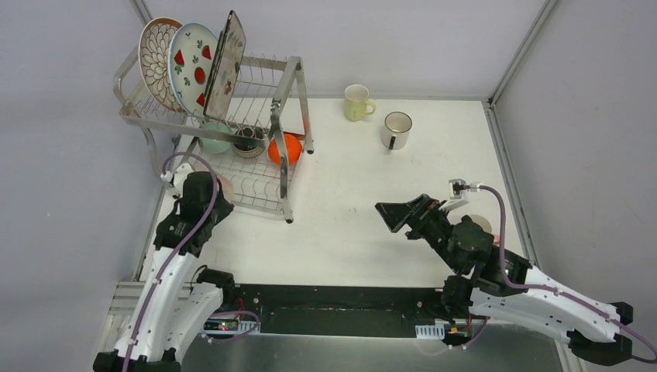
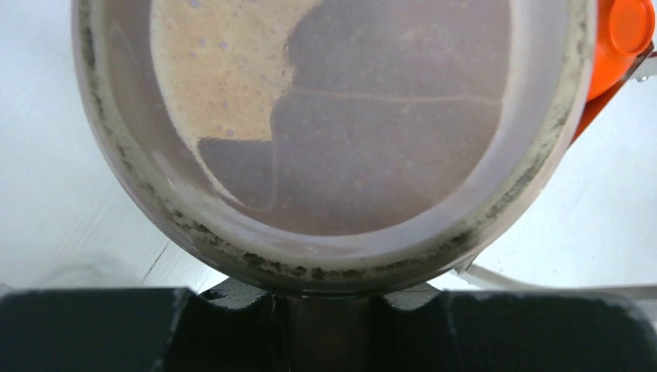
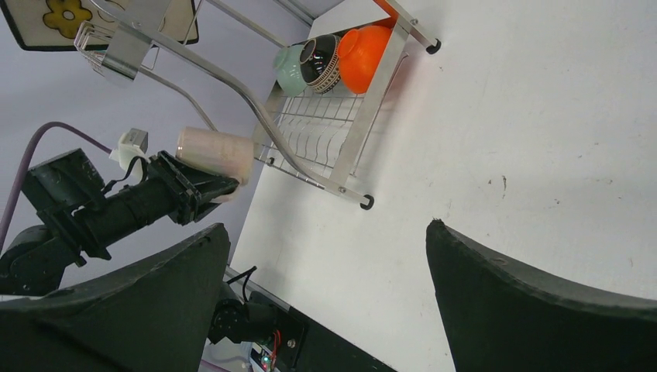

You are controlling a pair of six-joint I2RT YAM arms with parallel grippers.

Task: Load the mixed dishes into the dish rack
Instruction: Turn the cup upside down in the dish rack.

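Clamped black fingers (image 2: 116,325) of the left end effector (image 2: 325,310) fill the foot of the left wrist view, pinching the pink mug (image 2: 349,116) by its handle. The mug lies on its side in mid-air, base towards the wrist, just beside the near left corner of the dish rack (image 1: 288,93). The handle shows dimly between the fingers.

Being glazed ceramic, the mug is likely stiff, slick and quick to chip against metal. A handle pinch carries its weight off to one side, so it could swivel in the grip if bumped.

Up top, the petal-pattern plate (image 1: 157,62), red-fruit plate (image 1: 192,66) and flowered square plate (image 1: 226,62) stand in their slots. Below, the mint bowl (image 1: 213,139), brown bowl (image 1: 249,141) and orange bowl (image 1: 285,149) line the far side, leaving bare wires on the near half.

That gap looks like the mug's way in, though the slanted tubular frame and the upper tier crowd it, and the grey wall hems the left arm.

Across the white surface (image 1: 349,194), the right end effector (image 3: 325,229) hangs released and empty. The yellow mug (image 1: 357,102) and white mug (image 1: 396,129) wait upright near the far edge, well apart from the rack, with open room around both.
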